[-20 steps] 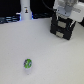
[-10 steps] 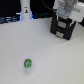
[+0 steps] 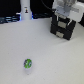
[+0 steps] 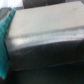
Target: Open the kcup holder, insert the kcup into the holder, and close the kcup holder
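The kcup holder (image 3: 62,28) is a black boxy drawer unit at the back of the exterior view's right, with its drawers looking closed. My gripper (image 3: 64,18) hangs from the white arm right over the holder's top; its fingers are too blurred to read. The kcup (image 3: 28,64), a tiny white pod with a green and blue top, stands alone on the white table (image 3: 50,57) near the front, far from the gripper. The wrist view is filled by a blurred close-up of the holder (image 4: 45,42), a grey top face over a dark front; a teal-padded finger shows at the left edge.
A tall white bottle-like post (image 3: 25,10) with a dark mark stands at the back of the exterior view's left. A dark strip (image 3: 10,19) runs along the table's back edge. A teal patch (image 4: 5,35) shows at the edge of the wrist view.
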Motion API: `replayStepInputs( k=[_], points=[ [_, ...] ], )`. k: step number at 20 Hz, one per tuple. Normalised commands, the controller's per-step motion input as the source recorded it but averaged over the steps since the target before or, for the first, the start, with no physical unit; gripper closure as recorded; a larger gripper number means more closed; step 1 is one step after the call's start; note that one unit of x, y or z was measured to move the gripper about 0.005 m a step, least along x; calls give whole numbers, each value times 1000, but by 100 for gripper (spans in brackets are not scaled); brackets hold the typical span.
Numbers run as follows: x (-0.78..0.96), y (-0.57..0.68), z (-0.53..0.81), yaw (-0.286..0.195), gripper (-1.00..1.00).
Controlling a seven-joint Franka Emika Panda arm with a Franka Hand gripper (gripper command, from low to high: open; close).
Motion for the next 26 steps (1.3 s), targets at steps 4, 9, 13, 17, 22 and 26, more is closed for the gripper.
replayStepInputs(
  k=[4, 9, 13, 17, 22, 26],
  points=[
    [747, -369, 339, -15, 100],
    [859, -440, 281, -40, 100],
    [892, -444, 158, -45, 100],
    [866, -500, 243, -53, 100],
    [845, -549, 208, -58, 100],
    [783, -560, 127, -58, 100]
  ],
)
